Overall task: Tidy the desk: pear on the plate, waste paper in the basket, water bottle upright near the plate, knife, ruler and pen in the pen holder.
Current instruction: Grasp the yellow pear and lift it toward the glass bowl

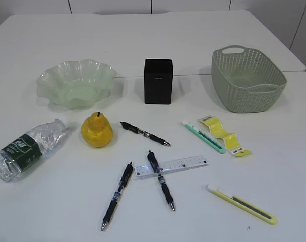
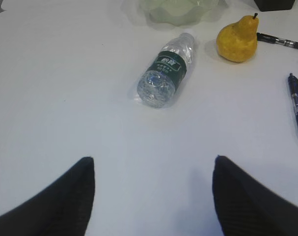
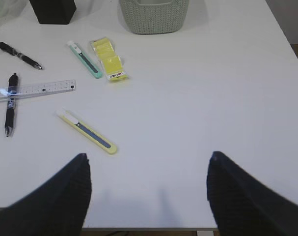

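Note:
The yellow pear (image 1: 97,130) stands on the desk in front of the green plate (image 1: 47,78). Left of it the water bottle (image 1: 26,148) lies on its side. Three pens (image 1: 145,134) (image 1: 117,195) (image 1: 161,179) lie at the middle, one across the clear ruler (image 1: 183,164). A teal knife (image 1: 203,136) and the yellow waste paper (image 1: 224,135) lie before the basket (image 1: 243,96). A yellow knife (image 1: 242,203) lies at the front right. The black pen holder (image 1: 158,80) stands at the back. My left gripper (image 2: 152,158) hangs open short of the bottle (image 2: 164,71). My right gripper (image 3: 148,155) hangs open near the yellow knife (image 3: 87,132).
Neither arm shows in the exterior view. The desk's front edge (image 3: 149,229) lies right under my right gripper. A seam between two tabletops (image 1: 294,70) runs under the basket.

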Robot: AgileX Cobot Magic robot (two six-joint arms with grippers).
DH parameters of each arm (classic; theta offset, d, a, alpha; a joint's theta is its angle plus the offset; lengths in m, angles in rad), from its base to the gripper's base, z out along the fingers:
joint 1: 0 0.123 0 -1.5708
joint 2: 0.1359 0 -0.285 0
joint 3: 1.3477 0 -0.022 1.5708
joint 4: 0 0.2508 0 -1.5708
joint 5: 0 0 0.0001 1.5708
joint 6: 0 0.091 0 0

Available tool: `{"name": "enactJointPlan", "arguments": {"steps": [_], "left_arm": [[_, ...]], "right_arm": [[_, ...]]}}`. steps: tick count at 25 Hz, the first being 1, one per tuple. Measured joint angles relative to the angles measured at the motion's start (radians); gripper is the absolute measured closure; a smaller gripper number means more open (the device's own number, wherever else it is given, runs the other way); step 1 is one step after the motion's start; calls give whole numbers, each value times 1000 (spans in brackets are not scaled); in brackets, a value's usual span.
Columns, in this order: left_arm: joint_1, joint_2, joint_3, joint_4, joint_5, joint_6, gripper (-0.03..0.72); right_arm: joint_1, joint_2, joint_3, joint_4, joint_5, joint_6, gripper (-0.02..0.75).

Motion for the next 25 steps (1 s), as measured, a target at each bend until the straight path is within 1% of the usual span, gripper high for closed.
{"name": "enactJointPlan", "arguments": {"steps": [25], "left_arm": [[0, 0, 0, 0, 0, 0, 161]], "right_arm": [[0, 0, 0, 0, -2, 0, 169]]}}
